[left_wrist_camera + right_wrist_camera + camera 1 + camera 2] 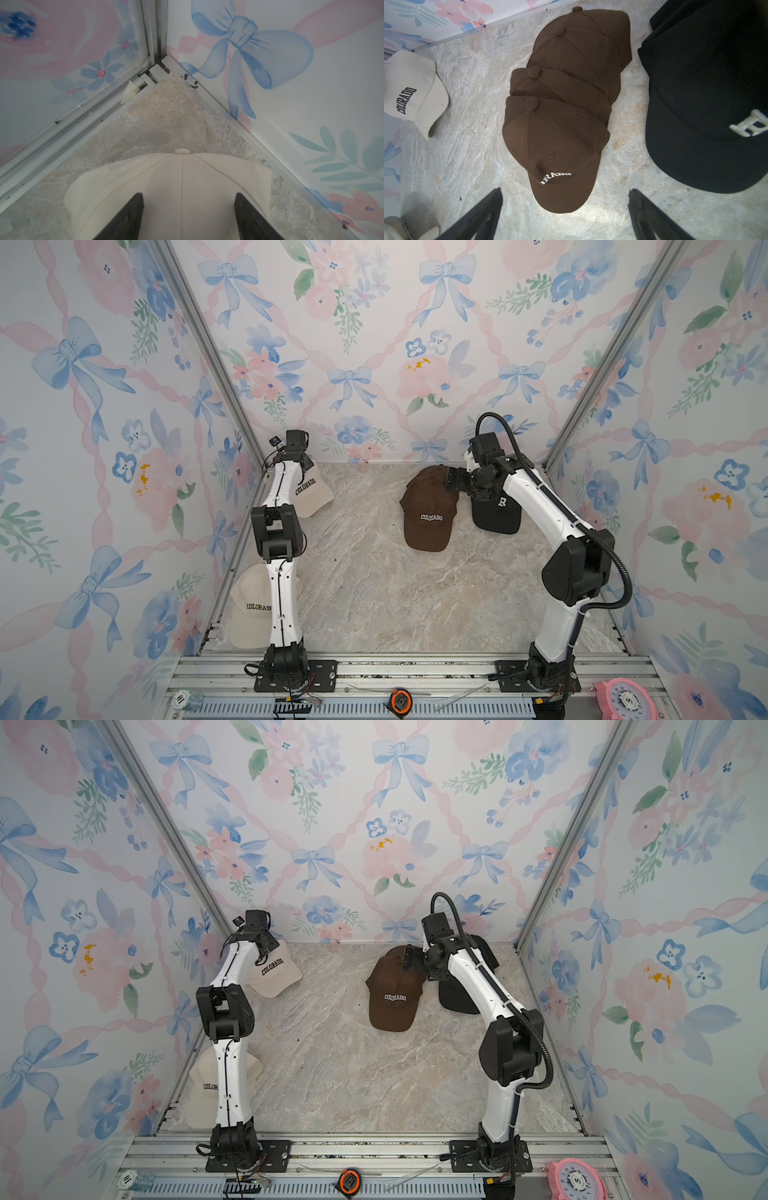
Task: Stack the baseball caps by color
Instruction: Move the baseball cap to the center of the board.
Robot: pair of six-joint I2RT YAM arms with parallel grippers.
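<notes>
At your near left, the near cream cap (249, 610) lies on the counter (374, 593) by the left wall, half hidden behind the left arm. In the far left corner sits the far cream cap (313, 495), its brim pointing near and its dark COLORADO lettering showing. Your left end effector (189, 194) is right over its crown, fingers spread to either side of the centre seam. You cannot tell from the wrist view whether the tips touch the fabric.

Toward the far right, the brown caps (560, 135) lie as an overlapped stack of four. Their crowns step back toward the far wall and their brims point near. The top one shows white COLORADO lettering. Your right end effector (565, 193) hovers above that stack with its fingers spread wide, holding nothing.

Just right of the brown caps are the black caps (706, 99), layered one on another. The top one has a white R, and the right arm partly hides them in both top views.
</notes>
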